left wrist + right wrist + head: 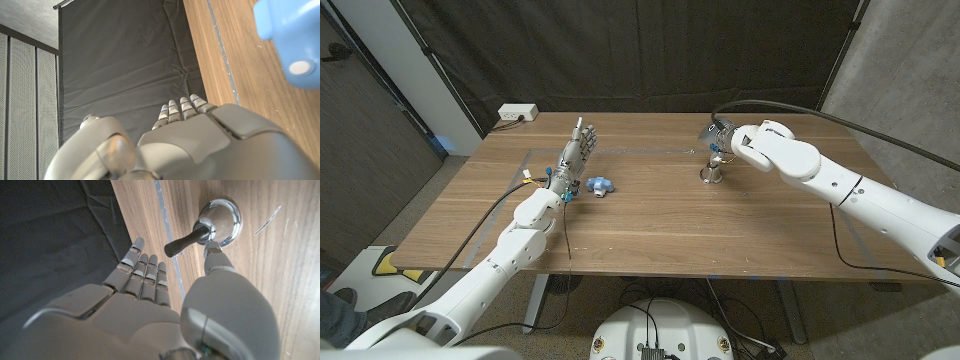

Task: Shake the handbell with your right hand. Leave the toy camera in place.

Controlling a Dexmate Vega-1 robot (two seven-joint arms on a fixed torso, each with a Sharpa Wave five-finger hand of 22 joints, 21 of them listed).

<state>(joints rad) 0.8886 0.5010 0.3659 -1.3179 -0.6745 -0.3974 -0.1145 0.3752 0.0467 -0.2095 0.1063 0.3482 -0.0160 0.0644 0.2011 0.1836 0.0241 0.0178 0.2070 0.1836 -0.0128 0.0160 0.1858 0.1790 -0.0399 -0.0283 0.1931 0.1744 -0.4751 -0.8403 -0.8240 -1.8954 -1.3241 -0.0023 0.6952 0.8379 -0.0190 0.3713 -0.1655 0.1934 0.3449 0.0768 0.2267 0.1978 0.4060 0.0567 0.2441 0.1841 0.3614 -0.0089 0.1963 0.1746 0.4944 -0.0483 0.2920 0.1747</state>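
handbell [711, 172] upright mid-table, right hand [725, 139] spread just beside.

- L hand [578, 152]: held on edge w/ fingers straight, together, nothing gripped.
- R hand [722, 135]: fingers [142, 272] extended, thumb apart, nothing gripped; arm bent inward.

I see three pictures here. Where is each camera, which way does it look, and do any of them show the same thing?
Head view: on the robot's head, looking down at the table; both arms show, left hand and right hand.
Left wrist view: on the left wrist, looking along the left hand's palm past the blue toy camera.
Right wrist view: on the right wrist, looking along the open right hand at the handbell.
Shared: the handbell and toy camera also show from the head.
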